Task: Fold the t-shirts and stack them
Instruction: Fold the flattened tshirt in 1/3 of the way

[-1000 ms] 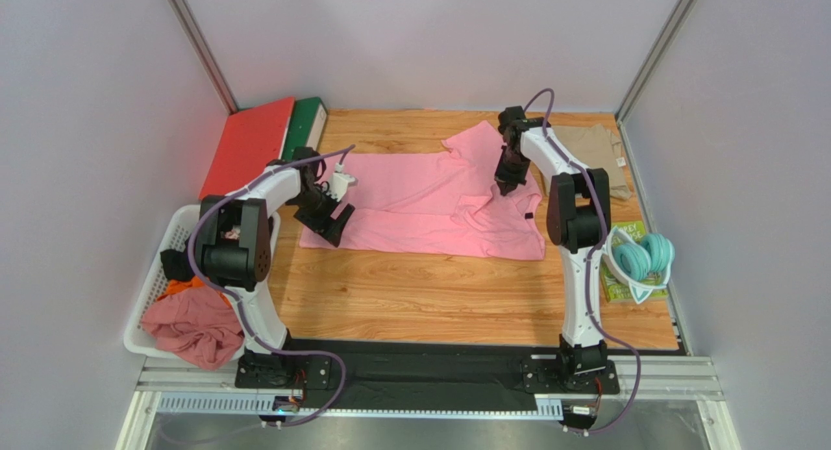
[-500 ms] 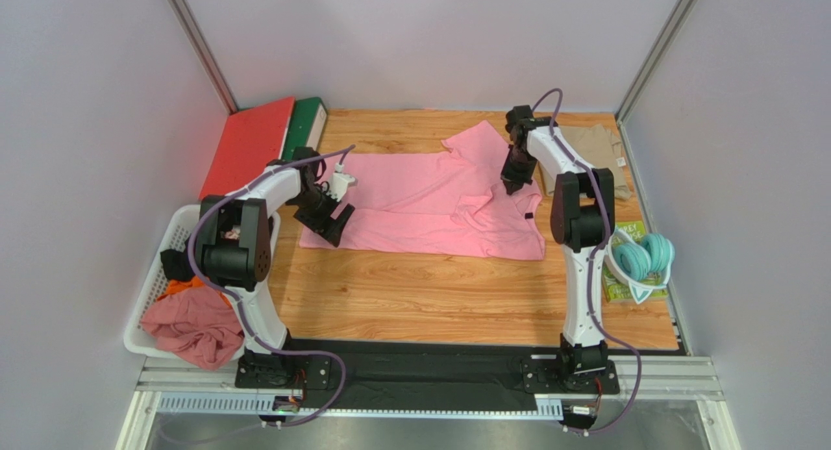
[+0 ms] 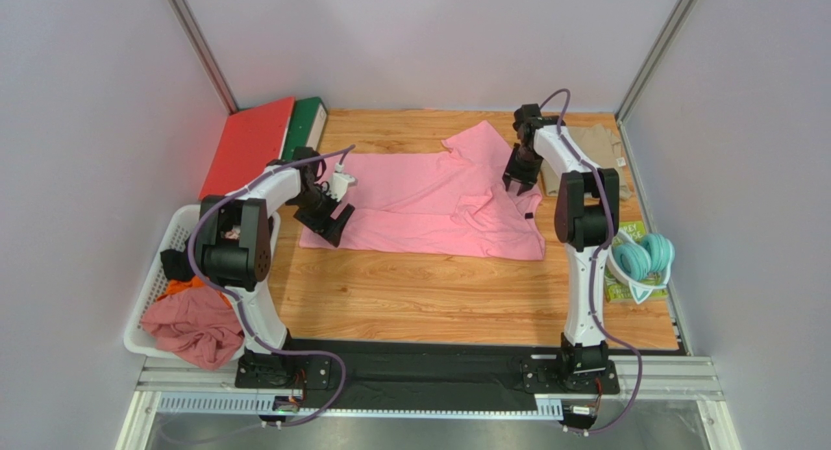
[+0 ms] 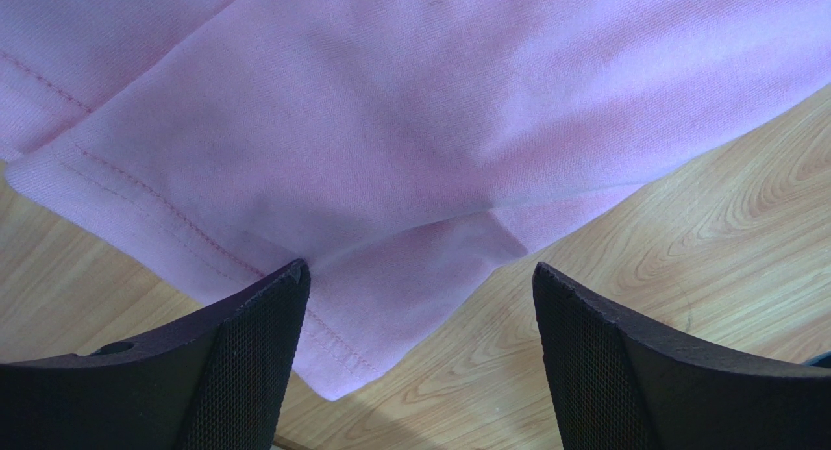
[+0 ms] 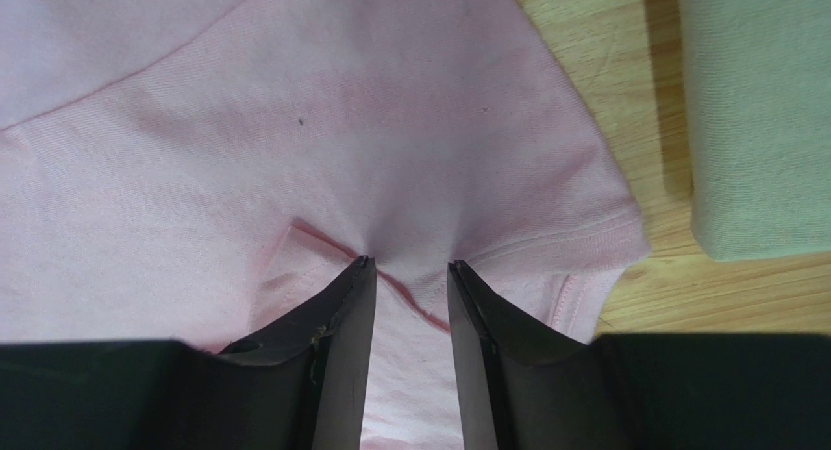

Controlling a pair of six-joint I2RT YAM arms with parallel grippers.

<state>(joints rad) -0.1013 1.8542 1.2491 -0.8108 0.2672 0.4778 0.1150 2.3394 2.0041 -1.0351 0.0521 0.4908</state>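
The light pink t-shirt (image 3: 429, 202) lies spread on the wooden table, neck end to the right, one sleeve pointing to the back. My left gripper (image 3: 329, 220) hangs open over its near-left hem corner (image 4: 332, 372), fingers (image 4: 254, 353) wide apart and holding nothing. At the shirt's right shoulder, my right gripper (image 3: 518, 177) has its jaws parted a little, with a puckered ridge of pink cloth (image 5: 410, 304) between the fingertips (image 5: 363, 275). The khaki-beige t-shirt (image 3: 590, 148) lies folded at the back right, and in the right wrist view its edge (image 5: 756, 119) shows beside the pink sleeve.
Red (image 3: 249, 143) and green (image 3: 308, 124) books lean in the back-left corner. A white basket (image 3: 161, 275) with a crumpled reddish cloth (image 3: 195, 328) stands at the left edge. Teal headphones (image 3: 644, 257) lie at the right edge. Grey walls close in three sides.
My right gripper moved right and toward the back along the pink shirt's shoulder, and its jaws have parted from shut. The left arm has stayed still.
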